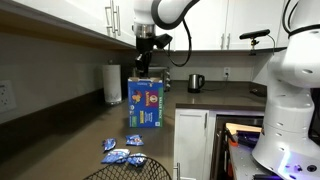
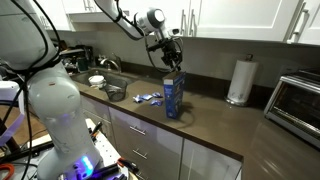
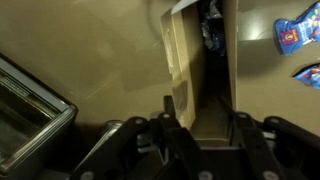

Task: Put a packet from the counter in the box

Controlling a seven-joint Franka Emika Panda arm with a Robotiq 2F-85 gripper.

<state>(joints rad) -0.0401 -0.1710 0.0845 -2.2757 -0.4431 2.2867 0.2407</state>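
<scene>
Your gripper (image 1: pixel 143 67) hangs just above the box (image 1: pixel 146 102), jaws spread, holding nothing. A blue packet (image 3: pixel 210 28) seems to lie inside, directly below. Drop looks done; next, lift straight clear.

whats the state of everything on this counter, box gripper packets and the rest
box: upright on the counter, top open, blue item showing inside
gripper: right above the box's opening, open, nothing between its fingers
packets: lying loose on the counter, apart from the box
paper towel roll: upright by the wall
kettle: upright at the back
</scene>
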